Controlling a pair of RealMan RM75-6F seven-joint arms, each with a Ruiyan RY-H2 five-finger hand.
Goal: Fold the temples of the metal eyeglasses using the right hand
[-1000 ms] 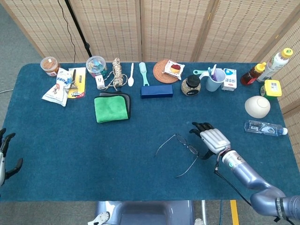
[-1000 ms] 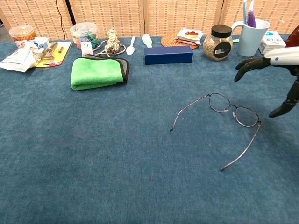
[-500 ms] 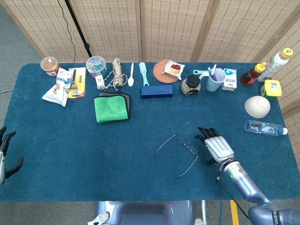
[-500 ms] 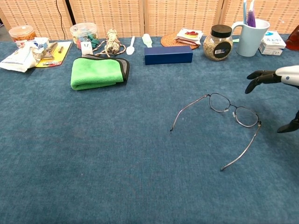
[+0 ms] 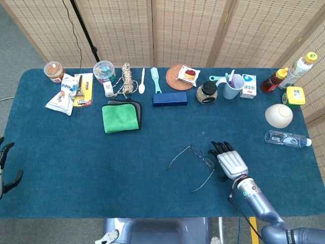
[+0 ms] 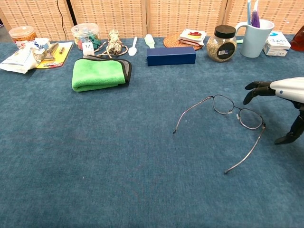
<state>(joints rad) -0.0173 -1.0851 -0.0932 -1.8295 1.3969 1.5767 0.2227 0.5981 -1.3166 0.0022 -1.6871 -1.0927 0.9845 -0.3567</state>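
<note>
1. The metal eyeglasses [image 5: 197,160] lie on the blue table [image 5: 76,152], in its near right part, well apart from the row of clutter along the far edge.
2. Both temples are fully spread. One runs out from the frame toward the middle of the table; the other reaches from the hinge at the right lens toward the near edge. Neither is folded, so by my judgement the task's work is not yet begun.
3. The right hand [image 5: 231,159] hovers just beside the right lens end of the glasses. In the chest view its fingers [image 6: 254,89] curve down and apart from the thumb, with nothing between them: the hand is empty and spread.
4. Whether any fingertip touches the frame is hard to tell in the head view, where hand and lens sit very close; in the chest view a gap shows between them, so probably not.
5. The left hand [image 5: 6,170] shows only at the left edge of the head view, well away from the glasses; its fingers stand apart, open.
6. What is left, as I judge it: swing each temple in against the lenses, likely the near-pointing one first, since its hinge is next to the hand.
7. A green cloth [image 5: 121,117] and a dark blue case [image 5: 169,98] lie further back, clear of the glasses.
</note>
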